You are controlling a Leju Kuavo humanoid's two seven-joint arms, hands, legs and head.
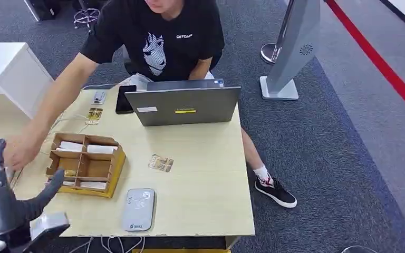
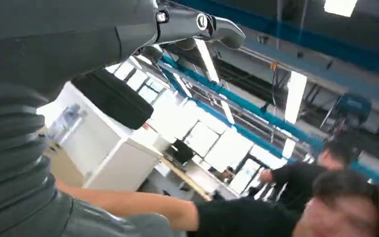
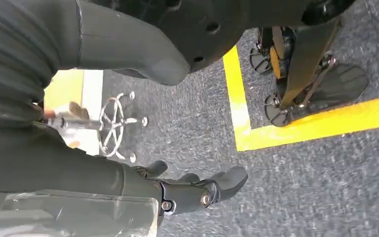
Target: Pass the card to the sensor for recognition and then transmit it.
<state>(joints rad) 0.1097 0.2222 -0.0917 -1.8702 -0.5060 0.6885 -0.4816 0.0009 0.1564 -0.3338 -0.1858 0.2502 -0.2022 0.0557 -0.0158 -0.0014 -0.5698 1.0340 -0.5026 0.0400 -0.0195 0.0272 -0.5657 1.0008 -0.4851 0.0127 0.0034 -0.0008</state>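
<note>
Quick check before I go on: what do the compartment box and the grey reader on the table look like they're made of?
The box looks like thin unfinished wood or stiff board: flat tan panels, matte, with yellowish edges. The reader looks like moulded plastic: smooth light grey shell, rounded corners, slight sheen. Neither can be confirmed from sight alone.

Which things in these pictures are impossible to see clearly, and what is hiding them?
- Laptop screen: head view, faces away; content hidden.
- Card on the table: head view, print too small to read.
- Person's hand by the wooden tray: head view, blurred; cannot tell if it holds anything.
- Left hand: head view, cut off by the picture's edge.
- Right hand: right wrist view, partly hidden by the grey cover.
</note>
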